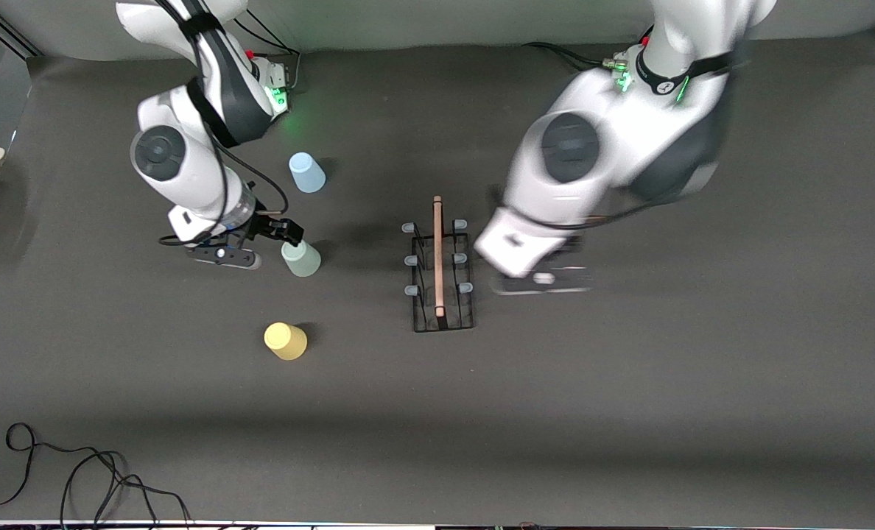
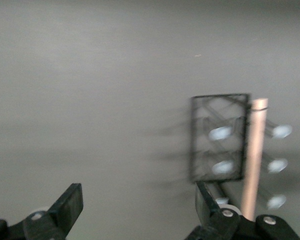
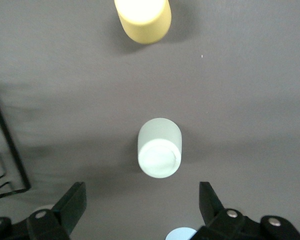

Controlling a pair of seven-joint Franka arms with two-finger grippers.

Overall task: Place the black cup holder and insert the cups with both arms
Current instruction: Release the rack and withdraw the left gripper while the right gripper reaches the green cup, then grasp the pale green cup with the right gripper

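Three cups stood upside down toward the right arm's end of the table beside the black cup holder, and the grey-green cup was still well below the wide-open, empty right gripper, while the left gripper was spread empty beside the holder.

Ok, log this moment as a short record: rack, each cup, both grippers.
rack: black cup holder upright on the table, all pegs bare
blue cup: on table, nearest the bases
grey-green cup: on table, under the right gripper
yellow cup: on table, nearest the front camera
left gripper: open, empty, beside the rack
right gripper: open, over the grey-green cup
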